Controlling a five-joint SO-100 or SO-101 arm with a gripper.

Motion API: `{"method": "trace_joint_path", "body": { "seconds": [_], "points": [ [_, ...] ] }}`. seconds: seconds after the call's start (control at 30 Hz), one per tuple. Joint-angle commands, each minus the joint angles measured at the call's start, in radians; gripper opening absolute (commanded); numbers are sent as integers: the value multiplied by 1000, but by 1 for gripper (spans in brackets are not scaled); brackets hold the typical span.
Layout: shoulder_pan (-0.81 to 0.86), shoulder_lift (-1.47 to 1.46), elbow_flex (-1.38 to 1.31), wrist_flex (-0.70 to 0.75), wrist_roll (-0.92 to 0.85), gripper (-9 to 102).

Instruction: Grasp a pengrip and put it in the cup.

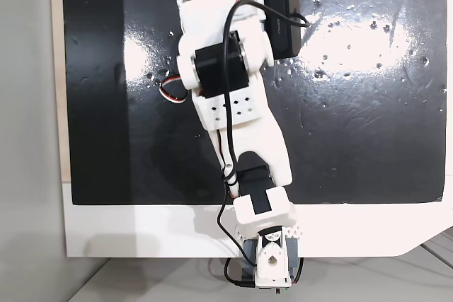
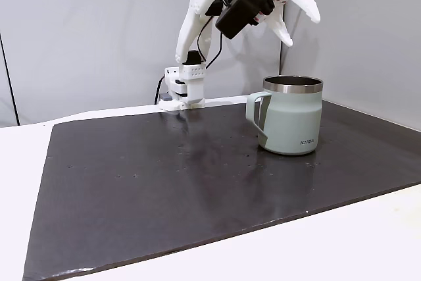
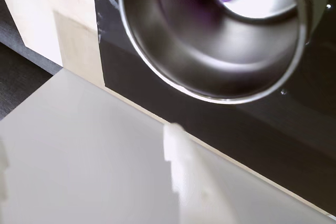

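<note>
Not much to read here, honestly. The only lettering I can spot is a small dark logo printed low on the outside of the pale grey-green metal mug with the steel rim (image 2: pixel 291 118), down near its base on the side facing the camera in a fixed view. It's a short word in capitals, too small for me to make out the letters with any confidence. The black camera body (image 1: pixel 279 10) mounted on the white arm has a faint line of text running along its side in a fixed view, but that one is too tiny and dim to read too.
</note>
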Motion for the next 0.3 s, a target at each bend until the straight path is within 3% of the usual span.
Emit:
{"method": "trace_joint_path", "body": {
  "seconds": [0.0, 0.27],
  "points": [
    [12, 12, -55, 6, -6, 29],
    [12, 9, -55, 9, -6, 29]
  ]
}}
